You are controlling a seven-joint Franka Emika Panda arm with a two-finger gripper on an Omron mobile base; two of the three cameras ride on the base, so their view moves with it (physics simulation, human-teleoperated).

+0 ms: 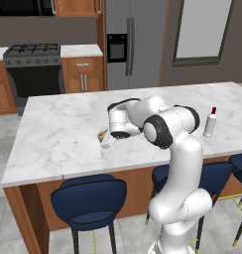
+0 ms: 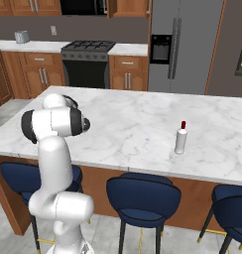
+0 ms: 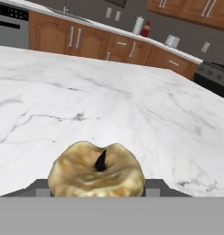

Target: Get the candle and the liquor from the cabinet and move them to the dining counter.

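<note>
**Inspector:** Position of the gripper [image 1: 107, 140]?

**Assistant:** Left of centre in the left base view, low over the dining counter [image 1: 58, 134], hand angled down toward the marble. The candle [image 1: 101, 134] sits at its tip; in the hand view the candle [image 3: 96, 170] fills the bottom centre, wick up, right at the fingers, tan wax with a dark wick.

**Inspector:** Held or released?

**Assistant:** The jaws stand part-way apart with the candle between them, so I judge it gripped; contact on the pads is hidden by the candle itself. Whether its base touches the marble I cannot tell.

**Inspector:** The liquor?

**Assistant:** The liquor bottle [image 1: 210, 122] stands upright on the same counter, right of frame in the left base view, well apart from the hand; right of centre in the right base view [image 2: 181, 138].

**Inspector:** The governing relation?

**Assistant:** Candle directly within the jaws, axis vertical, counter immediately beneath. My judgement: lower straight down if needed, then open, with no sideways travel
</note>
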